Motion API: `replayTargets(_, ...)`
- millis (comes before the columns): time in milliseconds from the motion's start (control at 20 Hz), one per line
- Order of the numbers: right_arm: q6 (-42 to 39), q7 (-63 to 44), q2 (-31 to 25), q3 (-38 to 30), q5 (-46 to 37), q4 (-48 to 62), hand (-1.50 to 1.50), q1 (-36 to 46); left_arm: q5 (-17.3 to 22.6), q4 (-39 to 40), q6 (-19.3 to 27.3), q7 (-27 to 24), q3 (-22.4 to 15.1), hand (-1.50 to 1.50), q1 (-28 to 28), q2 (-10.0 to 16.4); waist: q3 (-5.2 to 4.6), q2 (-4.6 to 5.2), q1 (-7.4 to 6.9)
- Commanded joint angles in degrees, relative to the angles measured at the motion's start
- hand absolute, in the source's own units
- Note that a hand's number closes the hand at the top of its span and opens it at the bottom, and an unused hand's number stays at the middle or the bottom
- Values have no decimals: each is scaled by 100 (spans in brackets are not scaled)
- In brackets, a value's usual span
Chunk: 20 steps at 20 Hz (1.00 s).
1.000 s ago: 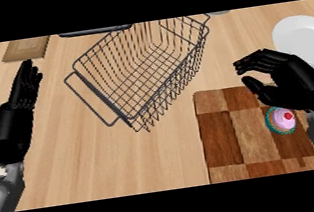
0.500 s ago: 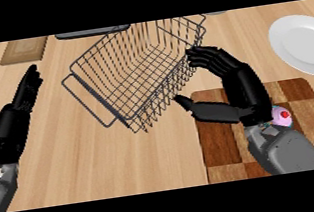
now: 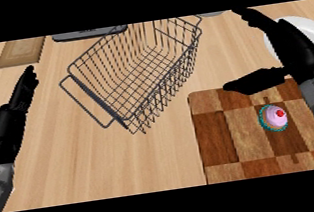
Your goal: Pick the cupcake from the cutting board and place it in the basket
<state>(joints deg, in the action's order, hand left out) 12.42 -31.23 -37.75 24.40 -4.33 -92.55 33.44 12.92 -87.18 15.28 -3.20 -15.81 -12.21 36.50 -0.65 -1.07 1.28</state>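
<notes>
The cupcake (image 3: 275,116) sits on the cutting board (image 3: 228,138) at lower right, just below the right robot hand (image 3: 298,53), the nearer one, released with fingers straight. The basket (image 3: 141,75) lies up-left of it. The left robot hand (image 3: 12,115) rests released at far left.

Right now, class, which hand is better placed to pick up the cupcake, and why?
The right hand. It is open at the cutting board's far edge, close to the cupcake. The left hand rests at the view's left, across the basket from the board.
</notes>
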Motion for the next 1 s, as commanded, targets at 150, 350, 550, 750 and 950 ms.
replayTargets(150,-2954,-1335,-1396,484,877,-269,-150,838,12,94,-89,-137,38,0,63,-26,13,55,-135)
replayTargets(350,-4212,-2161,-1595,209,2065,-250,-150,1441,-115,114,-33,21,-16,0,-201,-138,40,85,-114)
replayTargets(550,-4780,-2874,-1600,160,2724,-164,-150,1600,-210,127,-11,55,-57,0,-186,-331,52,90,-122)
replayTargets(750,-5015,-2437,-1865,3,2653,363,-150,1366,-101,-57,-282,5,289,0,-95,-71,62,102,-164)
replayTargets(950,-5012,-2285,-1893,72,2471,25,-150,948,-7,-106,-572,-244,452,0,291,-56,63,92,-150)
